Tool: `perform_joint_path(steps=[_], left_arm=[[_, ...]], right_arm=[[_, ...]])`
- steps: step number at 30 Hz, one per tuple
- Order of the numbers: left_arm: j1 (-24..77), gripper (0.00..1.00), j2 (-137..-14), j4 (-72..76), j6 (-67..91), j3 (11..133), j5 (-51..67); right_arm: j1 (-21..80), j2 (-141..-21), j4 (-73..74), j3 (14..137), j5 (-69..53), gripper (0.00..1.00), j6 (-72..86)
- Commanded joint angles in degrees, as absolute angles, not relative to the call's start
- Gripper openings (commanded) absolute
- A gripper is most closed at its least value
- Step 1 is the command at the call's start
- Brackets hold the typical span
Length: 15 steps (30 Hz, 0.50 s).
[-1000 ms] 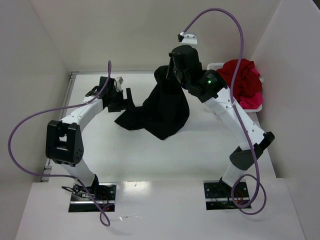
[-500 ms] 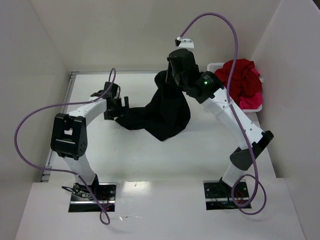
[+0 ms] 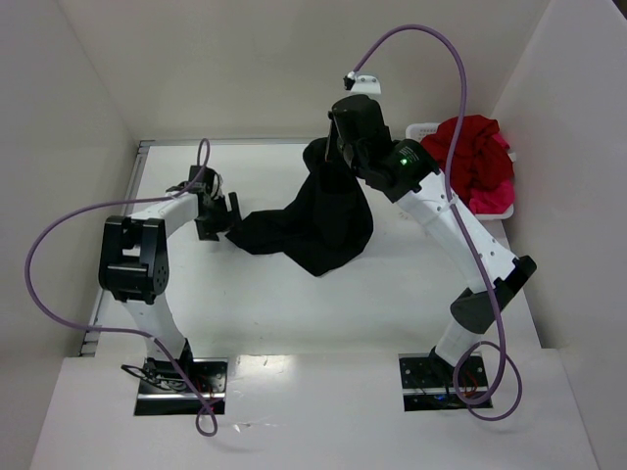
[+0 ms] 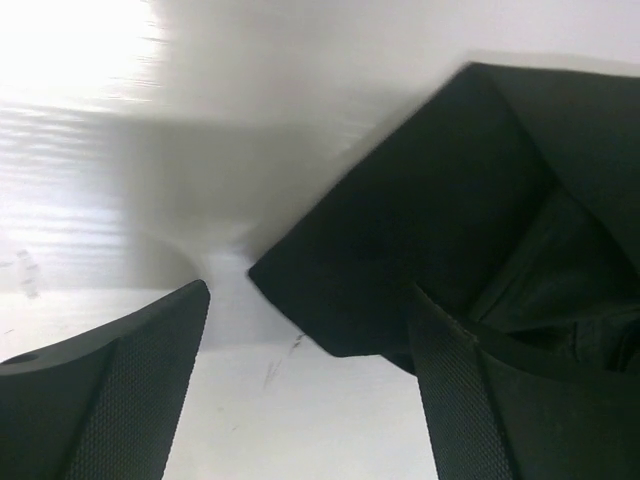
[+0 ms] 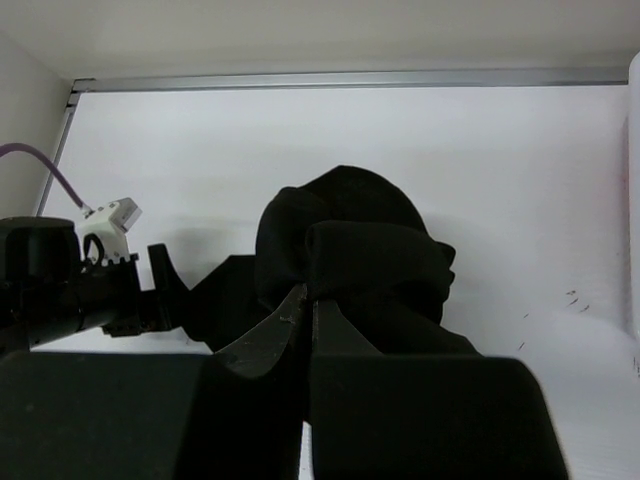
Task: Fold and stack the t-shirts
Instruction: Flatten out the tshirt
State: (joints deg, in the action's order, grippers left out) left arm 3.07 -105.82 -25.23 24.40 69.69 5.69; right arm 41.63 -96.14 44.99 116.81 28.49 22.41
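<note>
The black t-shirt [image 3: 318,220] hangs bunched from my right gripper [image 3: 331,149], which is shut on its top and holds it above the table; its lower part rests on the table. In the right wrist view the shut jaws [image 5: 312,297] pinch a fold of the black t-shirt [image 5: 350,240]. My left gripper [image 3: 223,213] is open, low over the table at the shirt's left corner. In the left wrist view the corner of the black t-shirt [image 4: 430,220] lies at the tips of the left gripper [image 4: 308,292], and the right finger [image 4: 465,400] overlaps the cloth. A dark red t-shirt [image 3: 475,147] and a bright pink one [image 3: 493,196] are piled at the far right.
The white basket [image 3: 423,129] holding the red and pink shirts stands at the table's back right corner, by the right wall. White walls enclose the table at the left, back and right. Purple cables loop over both arms.
My left gripper has moved left and slightly nearer, and the shirt's left corner now lies stretched toward it. My right gripper sank slightly with the shirt, then stayed still.
</note>
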Motion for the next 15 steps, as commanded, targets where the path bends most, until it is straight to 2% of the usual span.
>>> perform_joint_path(steps=[1, 5, 9, 10, 12, 14, 15], left_arm=[[3.5, 0.86, -107.3, -22.9, 24.5, 69.3, 11.7], [3.5, 0.82, -107.3, -20.9, 24.0, 69.3, 16.0], [3.5, 0.72, -107.8, -20.9, 24.0, 69.3, 16.0], [3.5, 0.64, -108.4, -20.9, 24.0, 69.3, 16.7], [3.5, 0.55, -108.4, -20.4, 24.0, 69.3, 17.3], [3.5, 0.41, -108.9, -20.4, 24.0, 69.3, 17.9], [3.5, 0.21, -108.9, -20.4, 24.0, 69.3, 17.9]], right_arm=[[41.2, -94.1, 42.1, 116.9, 28.7, 0.00, 22.1], [41.2, -94.1, 42.1, 116.9, 28.7, 0.00, 22.1], [41.2, -94.1, 41.6, 116.9, 28.7, 0.00, 22.1], [41.2, -94.7, 41.6, 116.9, 28.7, 0.00, 22.1], [41.2, -94.7, 41.6, 116.9, 28.7, 0.00, 22.1], [41.2, -94.7, 41.0, 116.9, 29.2, 0.00, 22.1], [41.2, -94.7, 41.0, 116.3, 29.8, 0.00, 22.1]])
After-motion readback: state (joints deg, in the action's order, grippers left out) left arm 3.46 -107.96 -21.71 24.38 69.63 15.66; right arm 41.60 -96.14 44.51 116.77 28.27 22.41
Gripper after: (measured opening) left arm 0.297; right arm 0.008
